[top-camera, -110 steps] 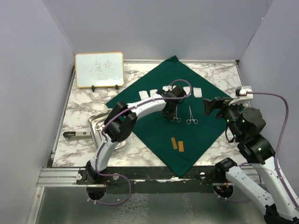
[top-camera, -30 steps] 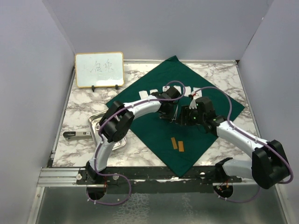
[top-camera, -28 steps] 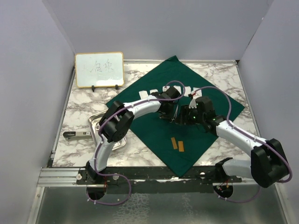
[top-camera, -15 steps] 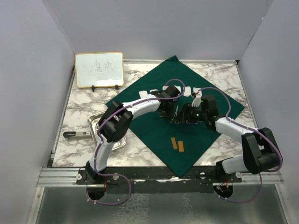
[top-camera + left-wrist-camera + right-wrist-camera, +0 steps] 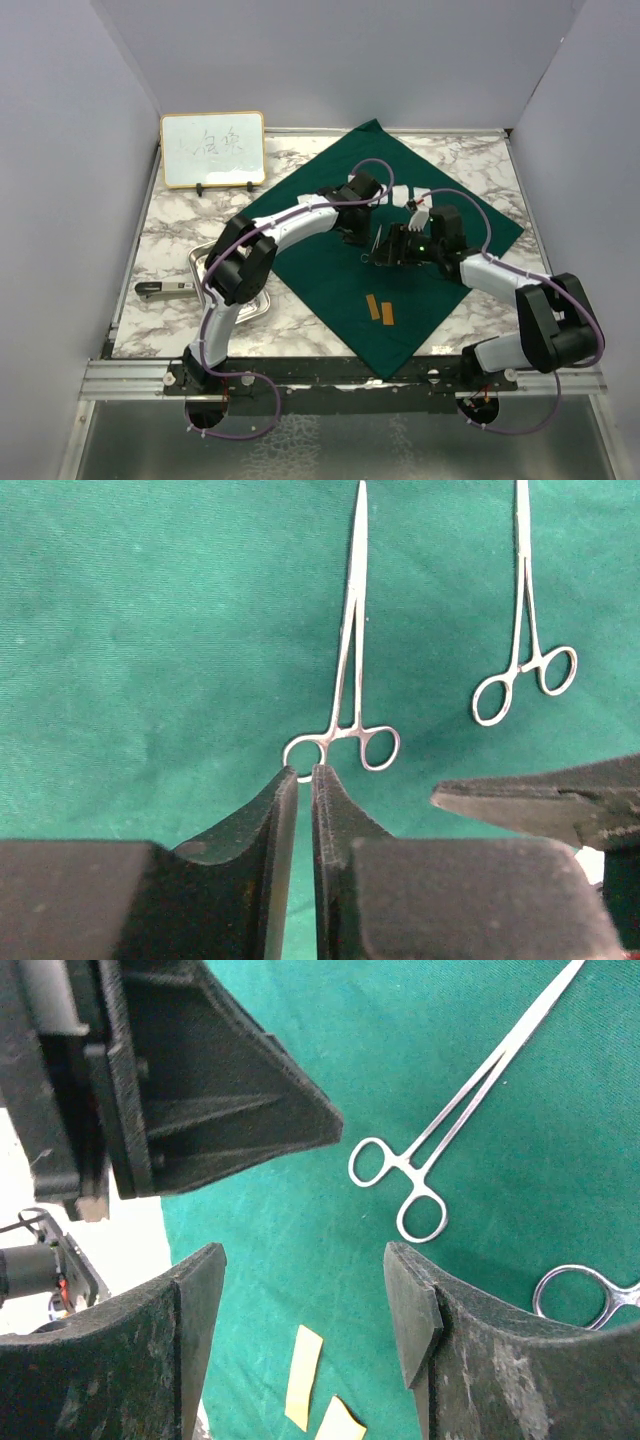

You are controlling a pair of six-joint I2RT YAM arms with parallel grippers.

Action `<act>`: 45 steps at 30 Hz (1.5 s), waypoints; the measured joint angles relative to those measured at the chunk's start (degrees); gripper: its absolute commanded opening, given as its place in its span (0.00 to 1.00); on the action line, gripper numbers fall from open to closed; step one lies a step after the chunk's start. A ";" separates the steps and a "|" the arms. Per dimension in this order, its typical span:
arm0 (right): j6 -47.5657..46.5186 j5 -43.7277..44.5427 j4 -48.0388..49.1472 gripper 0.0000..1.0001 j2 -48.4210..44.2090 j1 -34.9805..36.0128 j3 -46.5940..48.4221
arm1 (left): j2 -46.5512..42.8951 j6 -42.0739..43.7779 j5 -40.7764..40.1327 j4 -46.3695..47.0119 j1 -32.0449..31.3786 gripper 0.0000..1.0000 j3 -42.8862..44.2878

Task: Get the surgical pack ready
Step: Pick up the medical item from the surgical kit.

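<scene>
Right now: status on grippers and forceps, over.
Left gripper shut, tips at ring of long forceps, grip unconfirmed. Right gripper open above drape. Second forceps alongside, untouched.

The left arm [image 5: 290, 225] and right arm [image 5: 492, 272] had glossy white tubular links between bulky black joint housings, each trailing a thin purple cable [image 5: 276, 398]. The left gripper [image 5: 305, 772] had matte black wedge-shaped fingers [image 5: 255, 825]; the right gripper [image 5: 305, 1250] had broader, dusty black ones

The drape [image 5: 150, 630] is woven of matt green cloth. The scissor clamps [image 5: 355, 570] are made of polished, shiny metal.
</scene>
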 measured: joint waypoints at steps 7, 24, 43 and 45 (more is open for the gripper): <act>1.66 -0.07 3.52 0.66 -4.46 0.00 -3.15 | -1.68 -0.74 -0.07 0.09 0.44 0.29 -0.81; 2.38 -6.27 0.24 0.59 -8.37 -3.89 -3.23 | -9.86 -1.03 2.78 8.57 -0.57 0.32 -9.68; 2.03 -4.26 -1.18 0.34 5.81 -6.43 -0.55 | -5.62 -1.55 5.57 16.48 1.03 0.21 -14.49; 2.03 -4.48 -0.76 0.32 7.78 -6.43 -0.04 | -5.09 -1.51 5.84 16.61 1.38 0.20 -14.47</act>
